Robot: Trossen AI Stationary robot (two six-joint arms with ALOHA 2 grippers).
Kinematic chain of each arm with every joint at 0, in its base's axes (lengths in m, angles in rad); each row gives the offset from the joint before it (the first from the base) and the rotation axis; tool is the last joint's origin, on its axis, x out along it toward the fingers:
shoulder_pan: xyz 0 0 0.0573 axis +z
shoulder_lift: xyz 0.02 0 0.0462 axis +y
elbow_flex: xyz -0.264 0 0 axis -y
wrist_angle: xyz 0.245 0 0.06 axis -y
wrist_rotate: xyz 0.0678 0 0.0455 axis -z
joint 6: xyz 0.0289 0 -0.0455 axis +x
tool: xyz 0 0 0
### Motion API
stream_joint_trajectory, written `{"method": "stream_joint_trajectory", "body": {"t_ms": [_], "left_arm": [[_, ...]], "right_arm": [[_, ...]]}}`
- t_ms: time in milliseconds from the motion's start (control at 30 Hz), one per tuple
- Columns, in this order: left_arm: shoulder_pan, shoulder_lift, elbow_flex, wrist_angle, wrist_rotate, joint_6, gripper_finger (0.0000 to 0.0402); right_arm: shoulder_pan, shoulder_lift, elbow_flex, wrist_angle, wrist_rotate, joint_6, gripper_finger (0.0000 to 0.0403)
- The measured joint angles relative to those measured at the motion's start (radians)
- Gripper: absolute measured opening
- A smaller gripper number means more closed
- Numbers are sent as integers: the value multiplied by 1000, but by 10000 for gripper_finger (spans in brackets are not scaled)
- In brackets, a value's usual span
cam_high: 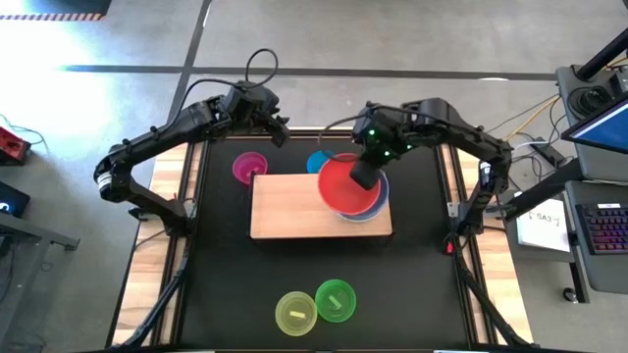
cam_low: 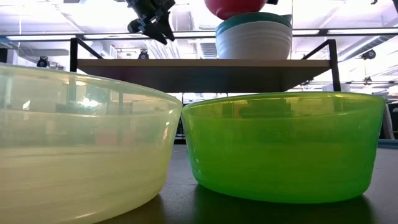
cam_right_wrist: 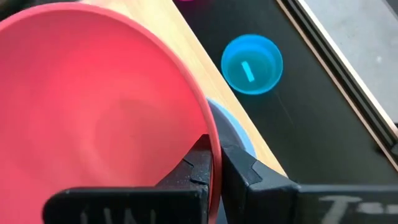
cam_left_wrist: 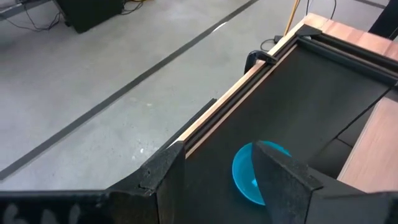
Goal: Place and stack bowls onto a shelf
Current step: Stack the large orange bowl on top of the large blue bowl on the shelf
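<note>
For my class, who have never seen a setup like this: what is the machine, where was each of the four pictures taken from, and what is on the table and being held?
Two dark robot arms work at a black table. One picture looks straight down, one looks level along the tabletop, and one comes from each arm's wrist.

The right gripper, jaws shut on the rim, holds a red bowl over a stack of bowls on the pale wooden shelf.

The left gripper hangs open and empty behind the shelf.

On the table lie a magenta bowl, a cyan bowl, a yellow-green bowl and a bright green bowl.
</note>
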Motion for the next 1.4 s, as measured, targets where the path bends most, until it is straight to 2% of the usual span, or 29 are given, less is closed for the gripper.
{"method": "stream_joint_trajectory", "body": {"t_ms": [333, 533, 1000, 1267, 1400], "left_arm": [[0, 0, 0, -36, 0, 9, 168], [0, 0, 0, -36, 0, 9, 168], [0, 0, 0, -34, 0, 20, 168], [0, 1, 0, -31, 0, 20, 168], [0, 1, 0, -31, 0, 20, 168]], "right_arm": [[3, -9, -111, -1, 26, 41, 9], [3, -12, -144, -1, -21, 40, 9], [3, -86, -154, -1, -24, -85, 9], [3, -66, -200, 0, 6, -104, 9], [3, -66, -216, 8, 66, -106, 9]]}}
